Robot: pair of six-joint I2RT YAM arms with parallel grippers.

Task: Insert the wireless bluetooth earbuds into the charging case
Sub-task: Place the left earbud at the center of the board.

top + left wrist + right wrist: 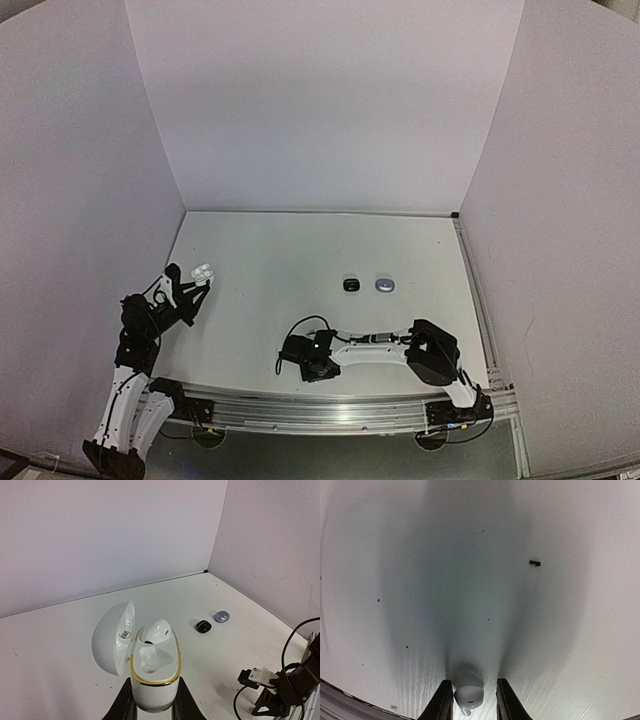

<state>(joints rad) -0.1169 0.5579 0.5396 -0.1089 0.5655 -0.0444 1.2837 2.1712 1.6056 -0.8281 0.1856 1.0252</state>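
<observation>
Two white buds matter here, one loose and one already home. Nearest the arm bases, the right gripper (473, 682) reaches low over the table (280, 250) with the loose white earbud (468, 695) lying between its fingers (443, 700). The jaws stand a little spread, with a sliver of table showing beside the bud on one side, so it looks bracketed rather than pinched. Its small stem end points back toward the wrist, which suggests that its long axis runs roughly along the fingers.

Farther out and well to the left, the left gripper (152, 682) is pressed together on the base of the white charging case (150, 697), holding it upright with the lid (112, 640) swung open to the side. The seated white earbud (157, 630) fills the far socket, while the near socket (154, 659) is bare.

So the coming move likely turns on one line. The open case lies left of the loose bud and slightly farther from the bases, so the right arm, the nearer one, would pinch, lift and carry leftward to that bare socket.

Beyond, mid-table, a black pebble (202, 626) and a silvery grey pebble (221, 616) sit side by side, just apart. They are too small to tell case from bud.
</observation>
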